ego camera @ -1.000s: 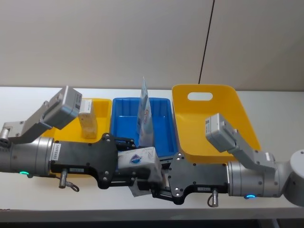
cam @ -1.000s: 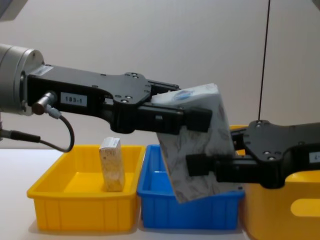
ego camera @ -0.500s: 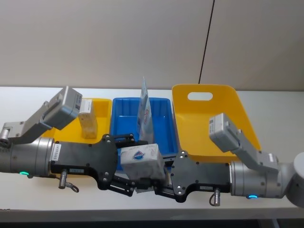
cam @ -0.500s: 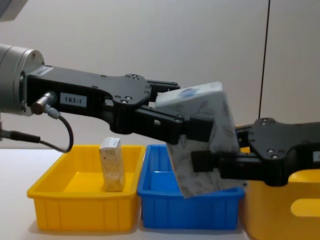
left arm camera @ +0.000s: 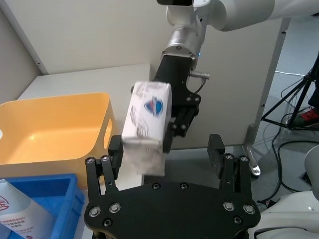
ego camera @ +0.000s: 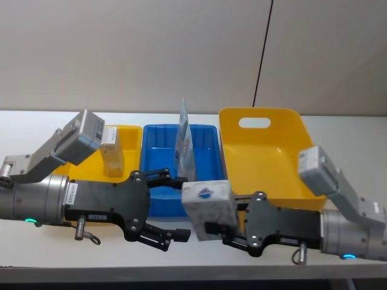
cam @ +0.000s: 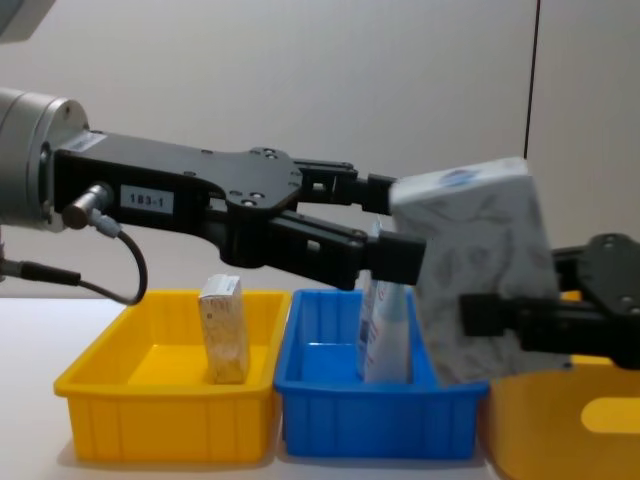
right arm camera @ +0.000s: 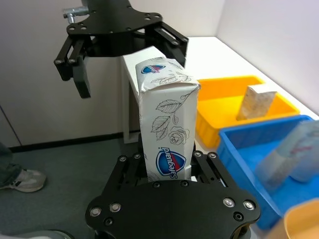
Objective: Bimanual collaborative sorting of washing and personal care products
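Our right gripper (ego camera: 213, 228) had its fingers clamped low on the pack (ego camera: 207, 204), which it held upright in the air in front of the basket (ego camera: 266, 151) and blue tray (ego camera: 158, 148). Our left gripper (ego camera: 175, 206) sat just beside it, fingers spread wide and empty. With the 2 so close, we judged that a swing could knock the pack against the left fingers, or the low grip could let it tilt and slip.

1. Chest view, centre right: the white pack (cam: 480, 270) hides the far finger of the right gripper (cam: 485, 318) from us.
2. Centre: a finger of the left gripper (cam: 388, 222) crosses the tops of the tubes (cam: 385, 335).
3. Lower right corner: we lose the yellow basket (cam: 560, 430) past the edge.
4. Left wrist view, centre: the pack's lower end is blurred.
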Tool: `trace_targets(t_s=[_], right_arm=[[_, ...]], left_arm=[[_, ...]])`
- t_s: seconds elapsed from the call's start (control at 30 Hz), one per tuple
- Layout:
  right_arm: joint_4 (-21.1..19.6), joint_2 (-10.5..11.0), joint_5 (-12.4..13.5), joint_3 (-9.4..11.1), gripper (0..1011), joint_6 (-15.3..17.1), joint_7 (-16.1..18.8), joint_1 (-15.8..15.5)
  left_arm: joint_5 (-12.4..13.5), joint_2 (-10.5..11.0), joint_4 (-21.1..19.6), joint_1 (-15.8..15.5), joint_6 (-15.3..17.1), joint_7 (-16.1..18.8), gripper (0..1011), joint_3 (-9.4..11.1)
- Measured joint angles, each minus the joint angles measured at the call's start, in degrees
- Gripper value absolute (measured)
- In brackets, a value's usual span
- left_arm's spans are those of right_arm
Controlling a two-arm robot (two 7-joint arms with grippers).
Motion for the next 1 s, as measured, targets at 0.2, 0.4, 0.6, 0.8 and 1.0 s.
trace_targets(t_s=[0.2,0.4,0.6,0.8,1.0], right_arm=[[-1.9,2.5,2.2,2.9,360,-0.6,-2.4,-3.3],[-3.6,4.3,4.6,6.1,360,-1.3,-5.3,-6.6],[-4.8,5.1,6.4,9.3,360,-2.5,-8.8,-9.5],[-5.7,4.8,7.0,12.0,360,-3.9,-13.0,-11.6],[-6.3,3.5,6.4,14.0,360,-5.1,-17.5,-13.0]], left_arm=[[0.0,0.0,0.0,-0.1,0.0,0.0,1001,0.0],[0.5,0.2,-0.2,-0.2,0.1,1.1,1001,0.0],[1.3,0.4,-1.1,-0.2,1.1,3.7,1002,-0.2],[2.0,0.7,-2.7,0.2,2.8,7.2,1001,-0.7],[2.4,1.3,-4.9,1.1,5.4,11.9,1001,-1.6]])
